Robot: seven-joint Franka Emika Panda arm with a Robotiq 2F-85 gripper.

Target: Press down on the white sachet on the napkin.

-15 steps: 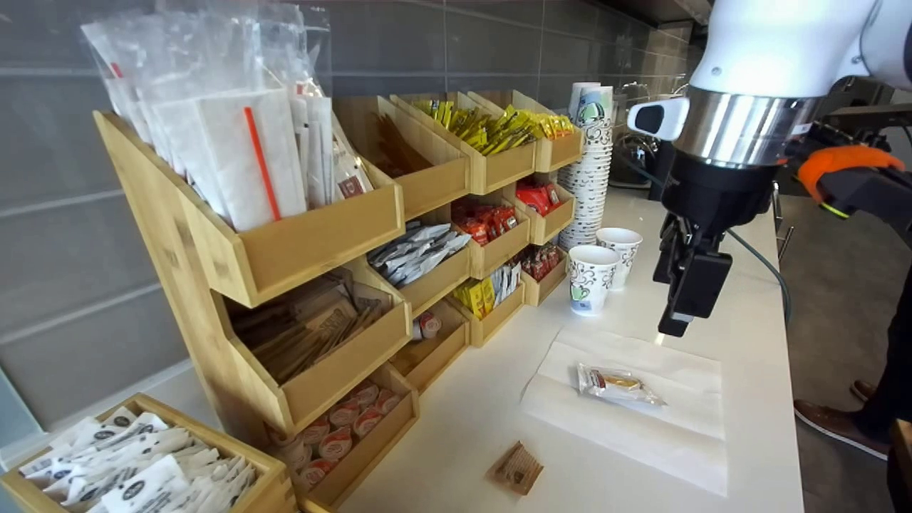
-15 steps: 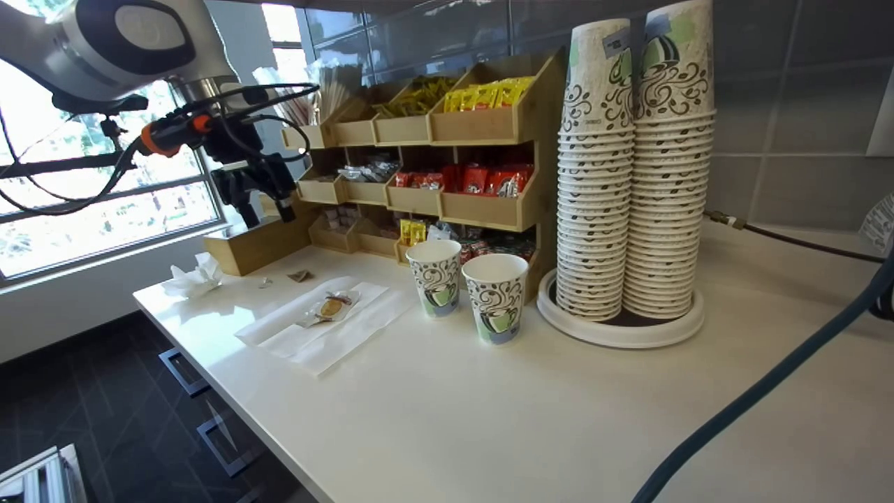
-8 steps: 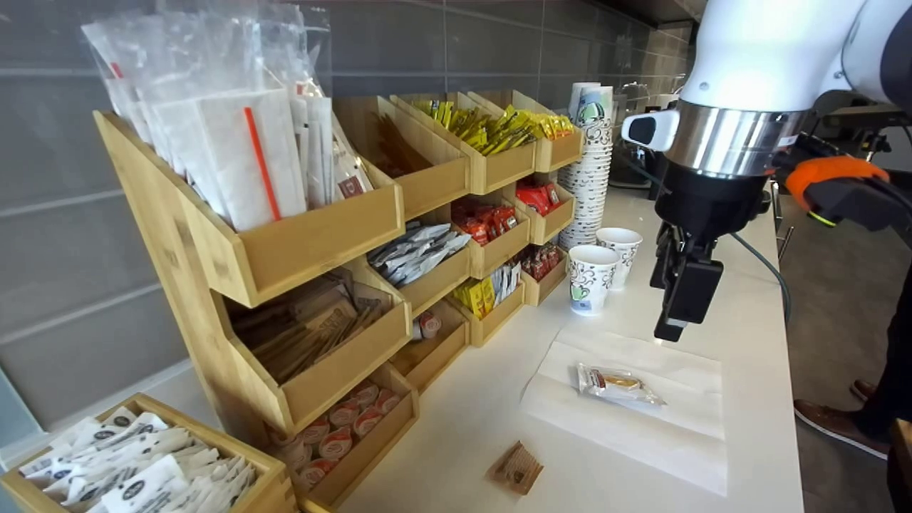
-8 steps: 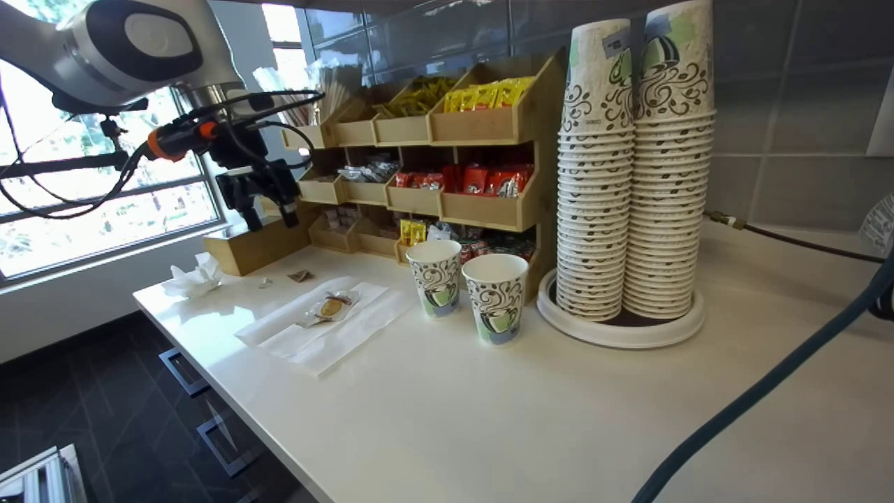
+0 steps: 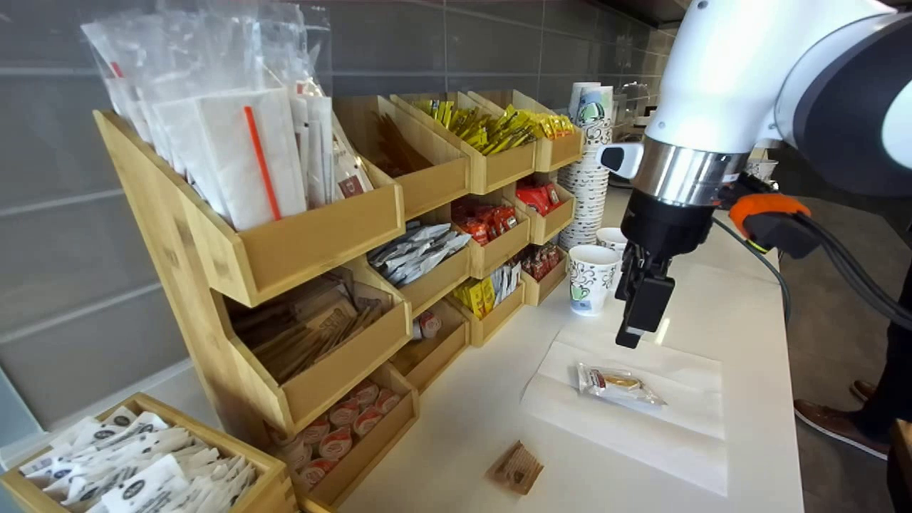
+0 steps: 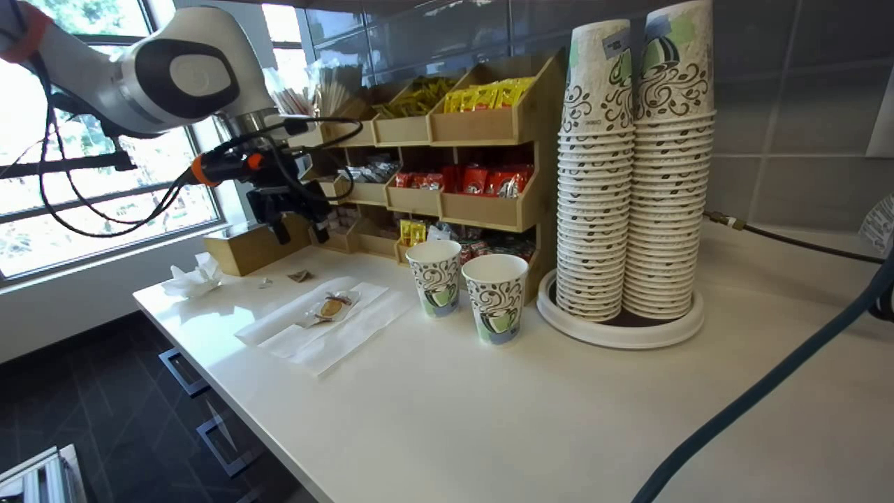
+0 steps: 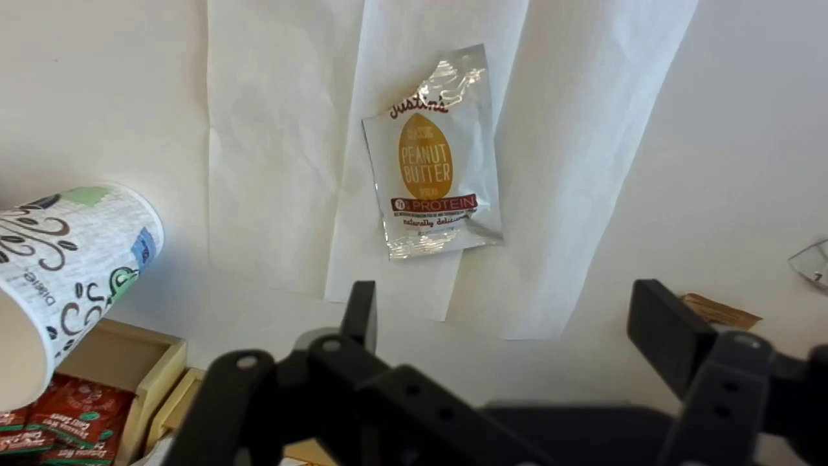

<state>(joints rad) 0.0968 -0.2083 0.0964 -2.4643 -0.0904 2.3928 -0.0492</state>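
While a patterned cup [image 7: 84,252] stands at left in the wrist view, the white sachet [image 7: 433,175] lies on the nearby napkin [image 7: 272,162]; the gripper [image 7: 508,317] hangs higher, jaws wide apart, holding nothing; a brown packet [image 7: 721,310] lies at right.

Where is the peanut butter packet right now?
In the wrist view, the Justin's peanut butter packet lies at upper center, on the white napkin, right of the patterned paper cup; the open pincer shows lower down.
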